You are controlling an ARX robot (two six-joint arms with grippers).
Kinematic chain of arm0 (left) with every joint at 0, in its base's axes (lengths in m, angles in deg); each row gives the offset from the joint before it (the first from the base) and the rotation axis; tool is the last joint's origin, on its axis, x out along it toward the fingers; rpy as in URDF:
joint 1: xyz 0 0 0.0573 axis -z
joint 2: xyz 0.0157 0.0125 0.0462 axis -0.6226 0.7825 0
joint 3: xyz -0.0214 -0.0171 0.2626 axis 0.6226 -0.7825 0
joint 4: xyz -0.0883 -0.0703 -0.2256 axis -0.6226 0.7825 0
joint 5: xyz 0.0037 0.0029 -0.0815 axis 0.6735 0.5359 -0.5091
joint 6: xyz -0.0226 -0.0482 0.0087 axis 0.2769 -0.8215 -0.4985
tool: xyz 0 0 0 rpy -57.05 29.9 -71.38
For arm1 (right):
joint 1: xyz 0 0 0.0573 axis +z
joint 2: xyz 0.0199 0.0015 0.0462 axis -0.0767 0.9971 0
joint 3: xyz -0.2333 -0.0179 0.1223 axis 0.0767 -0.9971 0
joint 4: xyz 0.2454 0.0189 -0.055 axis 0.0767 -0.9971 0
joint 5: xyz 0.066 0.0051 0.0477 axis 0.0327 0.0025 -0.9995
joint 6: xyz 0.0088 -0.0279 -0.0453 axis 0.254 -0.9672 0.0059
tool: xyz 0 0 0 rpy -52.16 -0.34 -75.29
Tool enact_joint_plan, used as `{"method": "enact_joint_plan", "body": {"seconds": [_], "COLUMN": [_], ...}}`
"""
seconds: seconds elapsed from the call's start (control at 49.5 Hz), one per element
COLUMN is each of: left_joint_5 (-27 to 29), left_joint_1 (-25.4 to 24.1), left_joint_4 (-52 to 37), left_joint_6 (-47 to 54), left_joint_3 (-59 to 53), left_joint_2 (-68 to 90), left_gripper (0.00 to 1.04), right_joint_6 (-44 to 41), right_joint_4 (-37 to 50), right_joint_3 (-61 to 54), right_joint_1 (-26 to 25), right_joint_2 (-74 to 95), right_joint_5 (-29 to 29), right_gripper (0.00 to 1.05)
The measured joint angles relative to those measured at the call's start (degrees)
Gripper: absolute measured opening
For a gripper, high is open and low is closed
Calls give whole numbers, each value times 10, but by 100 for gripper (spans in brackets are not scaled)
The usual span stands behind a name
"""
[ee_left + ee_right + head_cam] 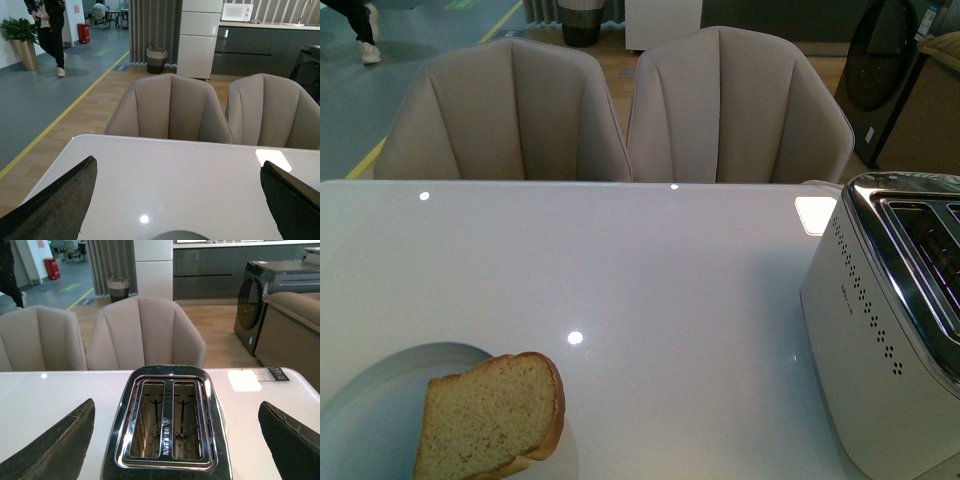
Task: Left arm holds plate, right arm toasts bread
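The bread [490, 415], a tan speckled slice with a darker crust, lies on the plate [375, 405], covering the plate's rim on the side toward the toaster [885, 330]. Plate and bread sit well apart from the toaster, across a bare stretch of the glossy white counter [620, 260], on the robot's left of it. No fingers touch the bread or the plate.

The left fingers [60, 205] are spread wide, their two dark wedge tips at either edge of the left wrist view with bare counter between them. A small grey curve at the near edge of that view, between the fingers, may be the plate's rim; it is too little to tell. This arm is held low and level over the counter, well away from the toaster, looking toward two beige chairs [170, 107].

The right fingers [55, 450] are likewise spread wide and hold nothing. They flank the toaster, which stands between and beyond them, and the wrist looks down into its two slots [167, 417].

Only the front view shows the bread. Only the right wrist view shows the toaster's slots whole from above, with wire racks inside and a chrome surround. The front view shows the toaster's pale perforated side.
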Motion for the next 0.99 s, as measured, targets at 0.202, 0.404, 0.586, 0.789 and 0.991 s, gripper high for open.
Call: {"method": "enact_joint_plan", "body": {"seconds": [0.202, 0.404, 0.586, 0.789, 0.991], "left_joint_5": [0, 0, 0, -173, -234], "left_joint_1": [0, 0, 0, -55, -66], "left_joint_4": [0, 0, 0, 176, 220], "left_joint_6": [0, 0, 0, -32, -53], "left_joint_3": [0, 0, 0, 73, 96], "left_joint_2": [0, 0, 0, 110, 210], "left_gripper": [98, 98, 98, 98, 98], "right_joint_6": [0, 0, 0, 0, 0], "right_joint_4": [0, 0, 0, 0, 0], "right_joint_3": [0, 0, 0, 0, 0], "right_joint_1": [0, 0, 0, 0, 0], "right_joint_2": [0, 0, 0, 0, 0], "right_joint_5": [0, 0, 0, -2, 0], "right_gripper": [96, 96, 96, 96, 96]}}
